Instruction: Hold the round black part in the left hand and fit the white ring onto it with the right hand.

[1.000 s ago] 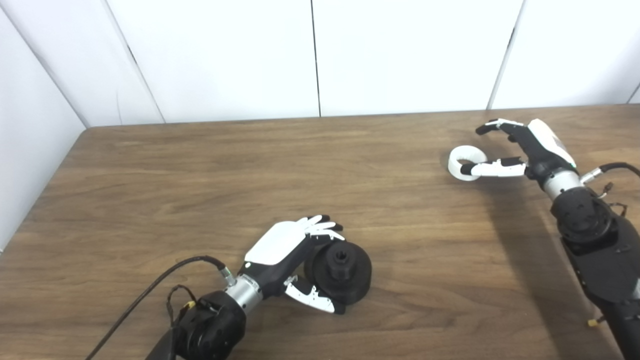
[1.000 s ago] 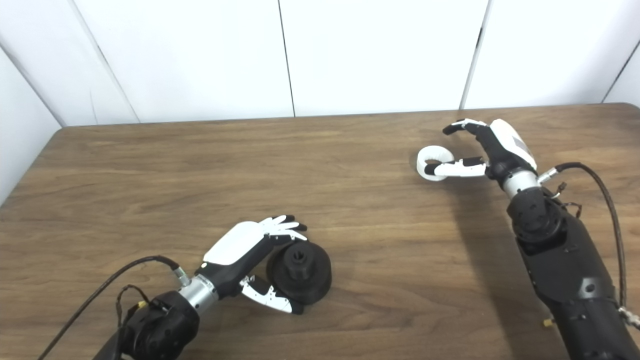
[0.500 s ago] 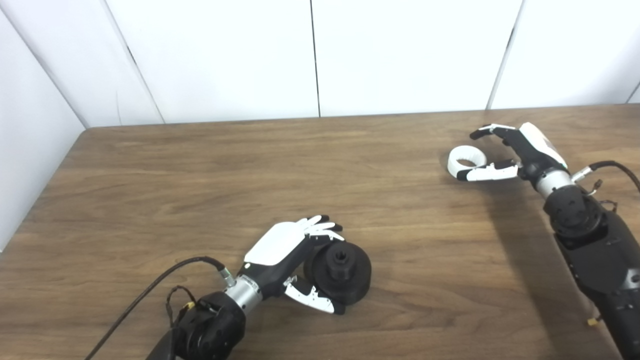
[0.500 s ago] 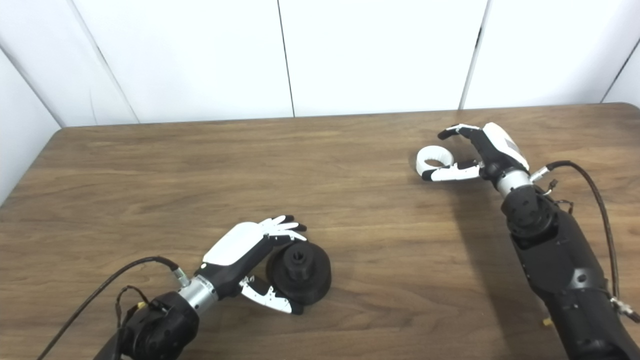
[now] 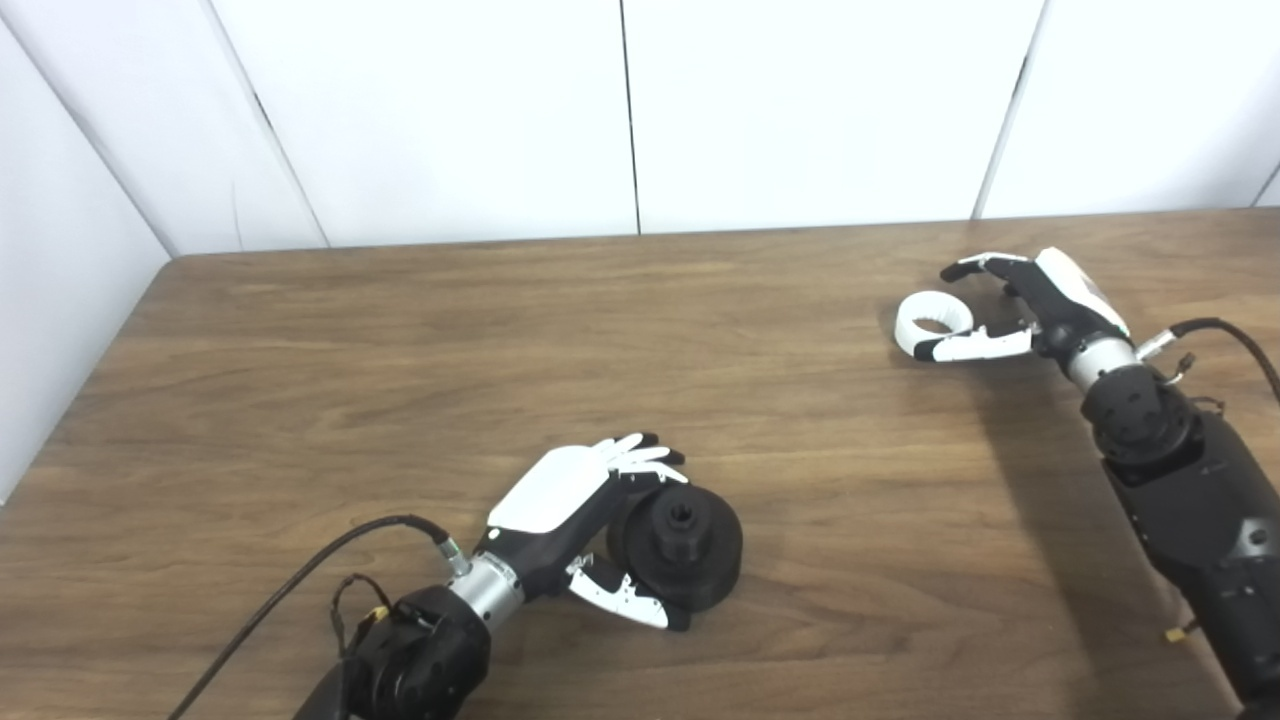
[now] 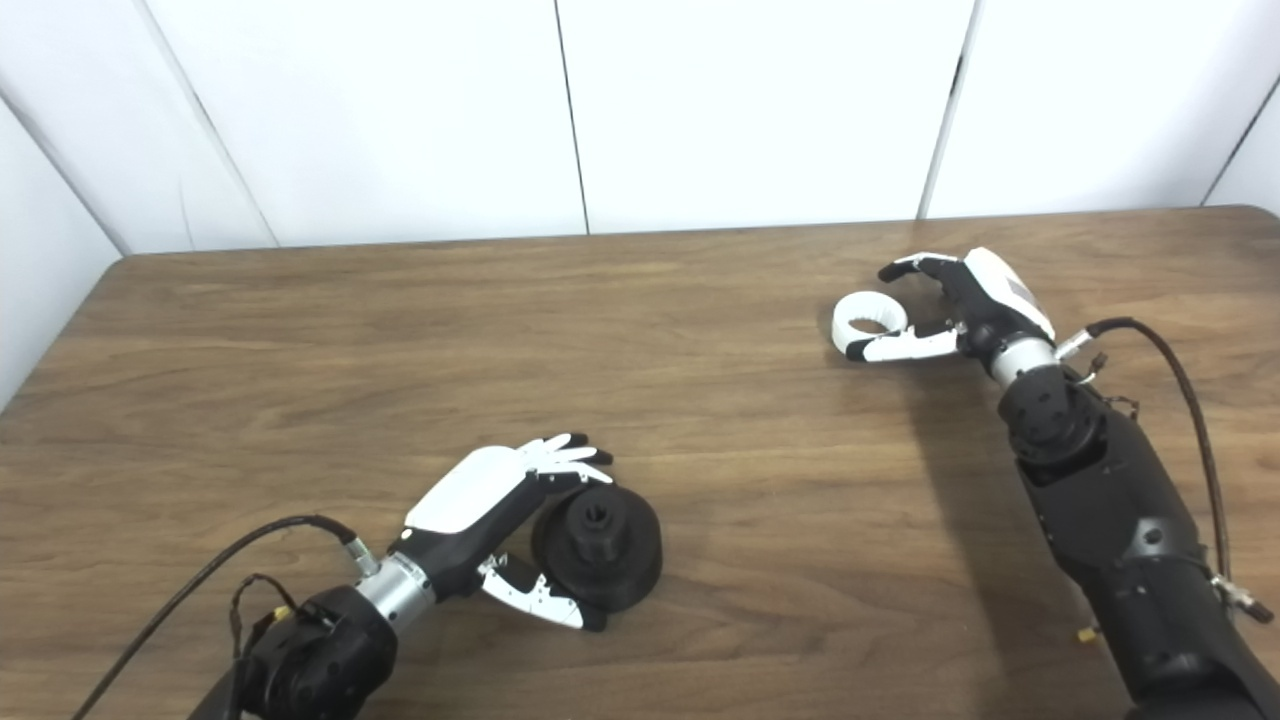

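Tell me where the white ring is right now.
The white ring lies on the table at far right, between the open right hand's fingers and thumb, far from the round black part.

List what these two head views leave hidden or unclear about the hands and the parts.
- Left hand: its palm hides the near side of the round black part, so the grip contact is unclear in both views.
- Right hand: whether the thumb touches the white ring is too small to tell.
- Both arms are cut off by the bottom edge.

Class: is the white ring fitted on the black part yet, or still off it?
Off. The ring lies on the table by the open right hand, far from the black part.
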### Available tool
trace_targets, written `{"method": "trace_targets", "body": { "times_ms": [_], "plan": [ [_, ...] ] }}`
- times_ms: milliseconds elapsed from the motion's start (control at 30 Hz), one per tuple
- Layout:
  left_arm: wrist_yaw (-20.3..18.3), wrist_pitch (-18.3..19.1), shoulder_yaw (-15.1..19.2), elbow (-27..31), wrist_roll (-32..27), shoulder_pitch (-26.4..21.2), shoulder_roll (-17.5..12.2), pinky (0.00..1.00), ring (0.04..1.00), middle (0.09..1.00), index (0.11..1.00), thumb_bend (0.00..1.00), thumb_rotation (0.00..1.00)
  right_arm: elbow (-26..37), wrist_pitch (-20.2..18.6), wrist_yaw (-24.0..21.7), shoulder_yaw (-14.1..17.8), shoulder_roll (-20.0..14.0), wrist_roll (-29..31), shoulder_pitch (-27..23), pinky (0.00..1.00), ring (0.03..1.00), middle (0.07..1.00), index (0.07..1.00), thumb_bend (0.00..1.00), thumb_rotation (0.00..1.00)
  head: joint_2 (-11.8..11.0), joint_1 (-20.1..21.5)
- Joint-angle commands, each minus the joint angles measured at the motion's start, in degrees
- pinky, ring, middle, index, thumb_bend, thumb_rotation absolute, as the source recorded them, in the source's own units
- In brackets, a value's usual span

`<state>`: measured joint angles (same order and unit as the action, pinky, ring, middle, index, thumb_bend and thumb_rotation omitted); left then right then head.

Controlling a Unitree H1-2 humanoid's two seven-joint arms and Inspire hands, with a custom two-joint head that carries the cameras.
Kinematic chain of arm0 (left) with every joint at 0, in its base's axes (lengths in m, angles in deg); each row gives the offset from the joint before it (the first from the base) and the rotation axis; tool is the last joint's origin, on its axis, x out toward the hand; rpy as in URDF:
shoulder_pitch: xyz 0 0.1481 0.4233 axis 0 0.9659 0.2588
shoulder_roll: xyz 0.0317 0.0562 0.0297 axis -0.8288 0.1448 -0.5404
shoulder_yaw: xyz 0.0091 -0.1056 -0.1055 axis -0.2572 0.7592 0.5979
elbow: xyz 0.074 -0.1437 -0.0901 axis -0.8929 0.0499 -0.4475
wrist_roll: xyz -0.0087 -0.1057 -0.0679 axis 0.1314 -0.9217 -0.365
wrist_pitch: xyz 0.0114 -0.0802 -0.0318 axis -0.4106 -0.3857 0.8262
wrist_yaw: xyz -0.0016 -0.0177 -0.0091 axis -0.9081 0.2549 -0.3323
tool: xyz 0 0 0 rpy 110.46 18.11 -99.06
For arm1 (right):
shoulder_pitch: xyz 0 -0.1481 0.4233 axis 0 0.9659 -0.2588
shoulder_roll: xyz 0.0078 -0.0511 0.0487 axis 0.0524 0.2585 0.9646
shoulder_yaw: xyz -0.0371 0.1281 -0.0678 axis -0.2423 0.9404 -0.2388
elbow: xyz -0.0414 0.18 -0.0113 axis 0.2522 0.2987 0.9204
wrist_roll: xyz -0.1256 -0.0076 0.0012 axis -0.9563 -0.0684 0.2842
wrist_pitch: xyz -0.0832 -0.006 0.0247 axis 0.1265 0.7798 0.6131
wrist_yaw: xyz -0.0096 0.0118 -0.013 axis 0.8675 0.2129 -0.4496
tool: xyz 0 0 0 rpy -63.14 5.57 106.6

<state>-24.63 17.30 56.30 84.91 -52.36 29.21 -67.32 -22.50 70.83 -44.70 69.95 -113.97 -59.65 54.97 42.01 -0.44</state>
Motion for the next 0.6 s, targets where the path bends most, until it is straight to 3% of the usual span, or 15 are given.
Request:
{"method": "trace_targets", "body": {
  "times_ms": [0, 567],
  "plan": [
    [-2.97, 0.67, -1.06, 0.01, 1.68, 1.54, -1.13, 0.96, 0.969, 0.892, 0.599, 0.83, 0.31, -0.57, 1.23, 1.15, 0.13, -0.35, 0.13, -3.01, 0.88, 0.956, 0.89, 0.748, 0.96, 0.36, 0.02, -0.07],
    [-3.01, 0.8, -1.04, 0.03, 1.38, 1.61, -0.95, 0.96, 0.972, 0.9, 0.594, 0.83, 0.29, -3.05, 2.77, 2.76, -0.93, 0.0, -0.14, -3.12, 0.89, 0.95, 0.885, 0.72, 0.94, 0.32, 0.18, -0.12]
  ]
}}
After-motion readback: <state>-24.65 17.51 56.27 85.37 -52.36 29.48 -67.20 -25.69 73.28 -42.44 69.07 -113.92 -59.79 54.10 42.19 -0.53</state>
